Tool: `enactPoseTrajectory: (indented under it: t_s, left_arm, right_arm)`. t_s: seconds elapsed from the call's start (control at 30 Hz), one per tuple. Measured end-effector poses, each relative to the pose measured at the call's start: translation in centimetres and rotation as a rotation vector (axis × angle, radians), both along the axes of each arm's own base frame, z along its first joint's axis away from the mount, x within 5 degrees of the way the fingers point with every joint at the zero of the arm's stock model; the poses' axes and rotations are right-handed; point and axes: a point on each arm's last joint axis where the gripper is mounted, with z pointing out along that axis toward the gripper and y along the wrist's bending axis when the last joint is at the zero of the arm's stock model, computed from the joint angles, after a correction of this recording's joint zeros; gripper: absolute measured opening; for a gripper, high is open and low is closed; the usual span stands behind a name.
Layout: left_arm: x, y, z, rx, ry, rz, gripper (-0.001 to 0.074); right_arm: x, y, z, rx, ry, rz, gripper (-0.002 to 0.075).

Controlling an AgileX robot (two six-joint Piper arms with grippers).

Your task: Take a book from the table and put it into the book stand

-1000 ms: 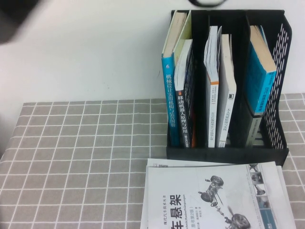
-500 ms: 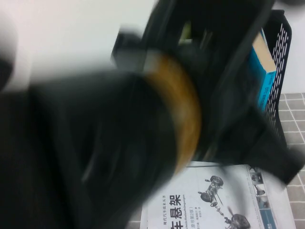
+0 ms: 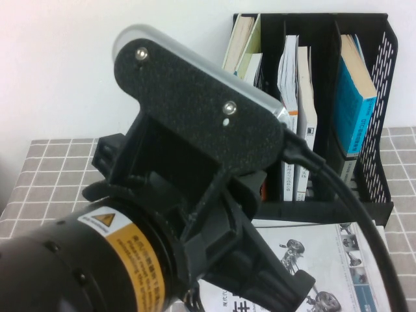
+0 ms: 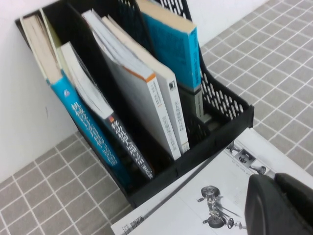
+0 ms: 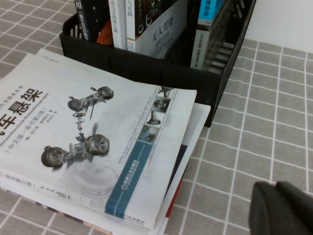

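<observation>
While above book (image 4: 205,205), left pincer (image 4: 281,205).

A grey checked tablecloth (image 3: 58,175) covers the table, with a plain white wall (image 3: 65,65) behind it.

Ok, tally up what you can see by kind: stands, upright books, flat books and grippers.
Book stand: 1
Upright books in it: 6 spines showing
Flat books: at least 2, stacked
Grippers: 2, left gripper above the flat stack, right gripper beside it
Total: at least 11
</observation>
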Motion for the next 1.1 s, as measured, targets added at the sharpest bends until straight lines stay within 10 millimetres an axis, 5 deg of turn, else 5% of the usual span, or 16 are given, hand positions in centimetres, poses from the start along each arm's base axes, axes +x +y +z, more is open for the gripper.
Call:
enactPoseTrajectory:
  t_s: [0.4,0.67,0.9,1.1]
  left_arm:
    - [0.4,0.7,-0.7,0.095,0.022,0.089,-0.0001]
    - [5.0,7.4,-2.1,-0.175,0.176,0.48,-0.0001]
    - [6.6,13.2,-6.9,-0.515,0.093,0.457,-0.0001]
    - [3.2,16.8,-12.5,-0.632,0.001,0.493,-0.0002]
  right_arm:
    - [0.0,0.0,0.0,0.0,0.0,0.0,-0.0003]
    - [0.0,0.0,0.0,0.0,0.0,0.002,-0.0003]
    - [0.0,0.0,0.0,-0.001,0.0,0.002,-0.0003]
    - [0.0,0.0,0.0,-0.001,0.0,0.004,-0.0003]
